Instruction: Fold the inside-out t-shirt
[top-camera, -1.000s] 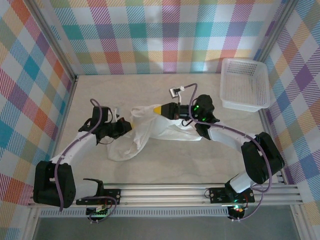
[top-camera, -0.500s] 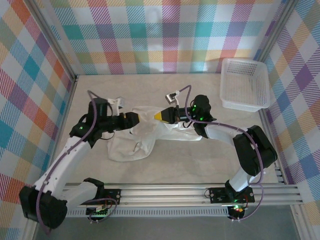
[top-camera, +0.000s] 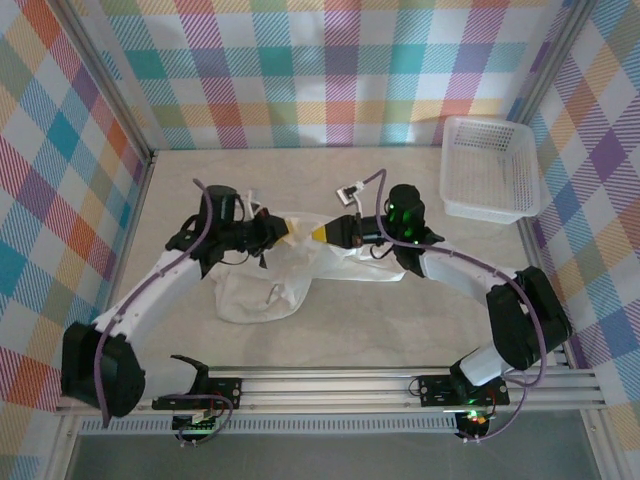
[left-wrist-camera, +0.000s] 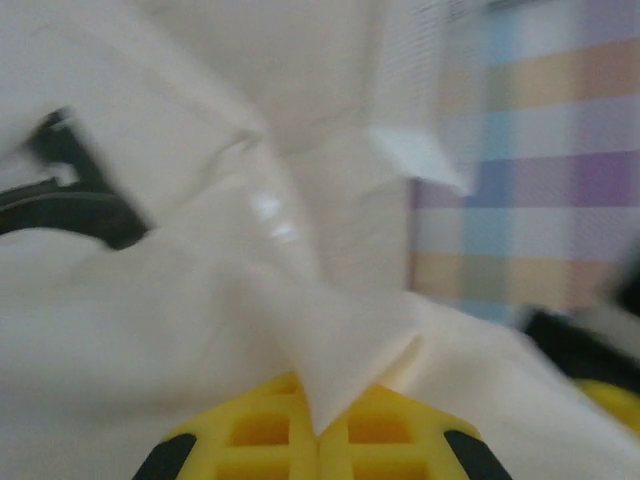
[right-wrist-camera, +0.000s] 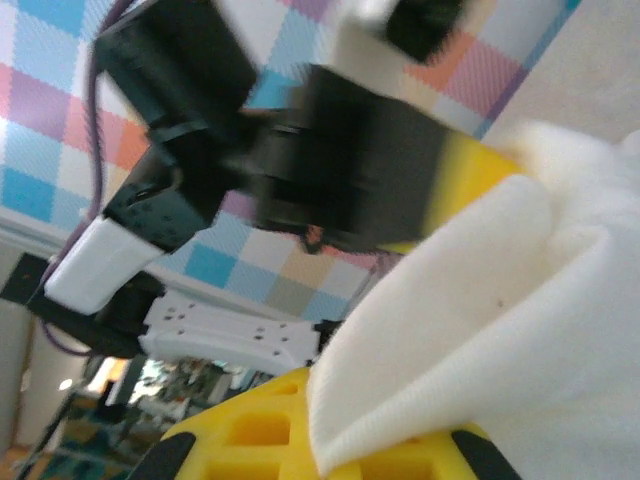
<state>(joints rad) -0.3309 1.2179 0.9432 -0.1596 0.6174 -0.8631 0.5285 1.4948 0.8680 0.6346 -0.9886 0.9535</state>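
Note:
The inside-out t-shirt (top-camera: 268, 292), plain cream cloth, lies bunched on the table's middle, with its top edge lifted between both grippers. My left gripper (top-camera: 285, 230) is shut on a pointed fold of that edge, seen pinched between yellow fingers in the left wrist view (left-wrist-camera: 320, 418). My right gripper (top-camera: 322, 232) faces it a few centimetres away, tip to tip. A thick fold of the t-shirt (right-wrist-camera: 500, 330) sits between the right gripper's (right-wrist-camera: 325, 445) yellow fingers. The left gripper's black and yellow body (right-wrist-camera: 400, 170) looms close in the right wrist view.
A white mesh basket (top-camera: 490, 170) stands at the back right corner of the table. Checked cloth walls (top-camera: 330, 70) close the back and both sides. The metal rail with the arm bases (top-camera: 330, 385) runs along the near edge.
My left gripper let go, travelled up and to the right, and shut again on the cloth right next to the right gripper. The shirt's upper edge stayed about where it was.

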